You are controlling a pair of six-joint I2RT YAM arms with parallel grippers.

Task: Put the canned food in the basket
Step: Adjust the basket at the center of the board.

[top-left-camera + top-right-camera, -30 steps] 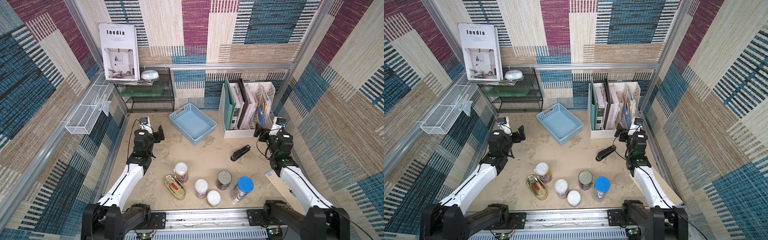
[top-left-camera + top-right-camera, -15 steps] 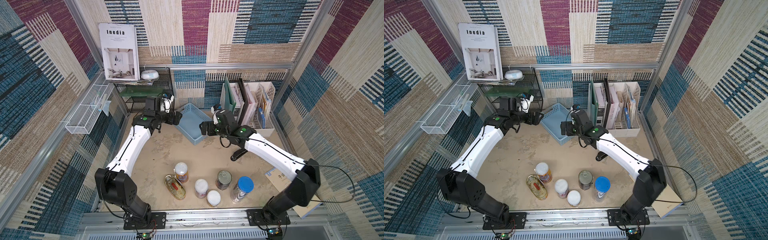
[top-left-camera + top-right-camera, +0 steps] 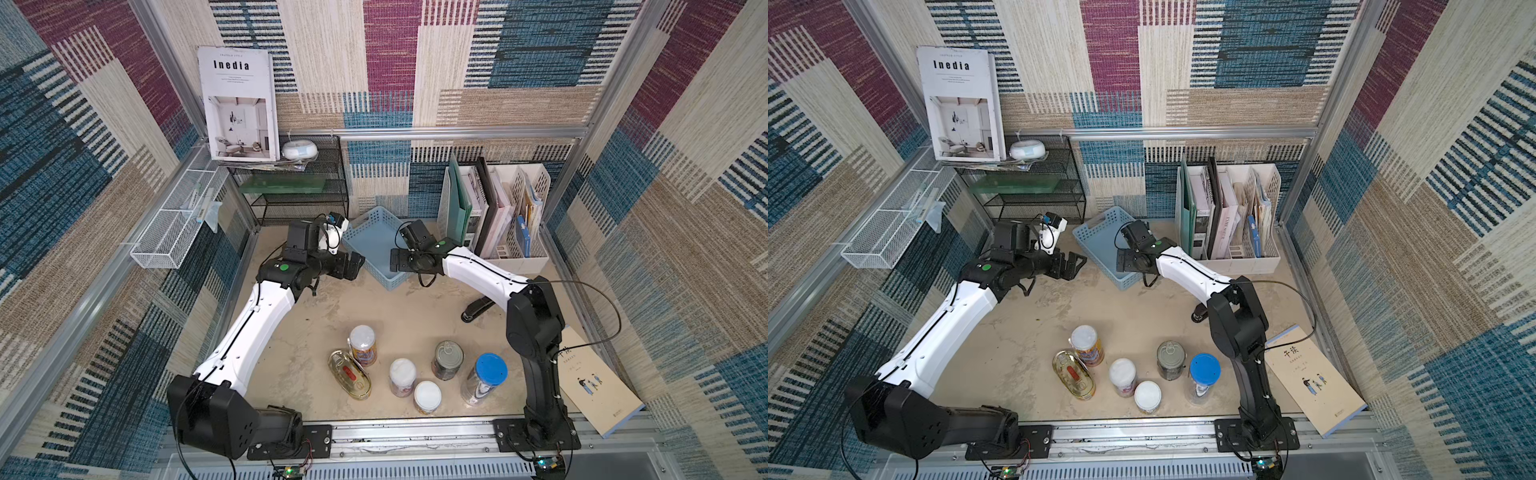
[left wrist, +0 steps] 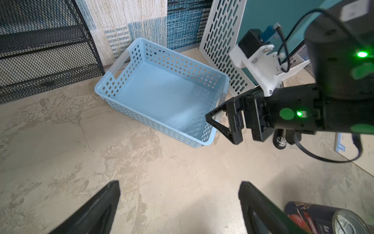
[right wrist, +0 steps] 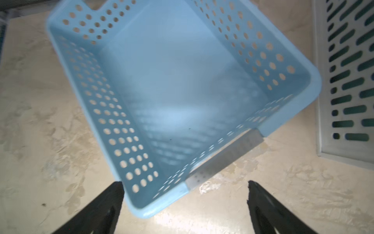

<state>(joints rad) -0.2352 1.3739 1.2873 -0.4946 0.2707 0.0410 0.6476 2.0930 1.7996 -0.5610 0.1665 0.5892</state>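
The light blue basket (image 3: 374, 249) sits a bit crooked on the sandy floor (image 3: 316, 316). The left claw (image 3: 354, 266) hangs just beside one long side of the basket. Its black fingers (image 4: 97, 210) are spread wide — only bare floor shows between them, so it holds nothing. The right claw (image 3: 395, 262) is at the basket's short end, the one with a handle slot. It is wide too and holds nothing. In the right wrist view a corner of the basket shows between this claw's two tips, but I cannot tell if they touch the plastic.

All five cans are outside the basket, well apart from it, on the side toward the metal rail (image 3: 415, 432). They stand close together. The can with the orange and blue label (image 3: 363, 347) is nearest the basket, and the flat gold tin (image 3: 350, 375) lies right next to that can. The pink can (image 3: 402, 377) and the yellow can (image 3: 427, 397) stand farther from the basket — the yellow one farthest. The dark can (image 3: 447, 360) with a pull tab stands beside the pink can, and a jar (image 3: 484, 379) with a blue lid stands next to the dark can.

A white file holder (image 3: 515, 224) stands just beside the basket, past the right claw. A black stapler (image 3: 478, 309) lies on the floor between the basket and the jar.
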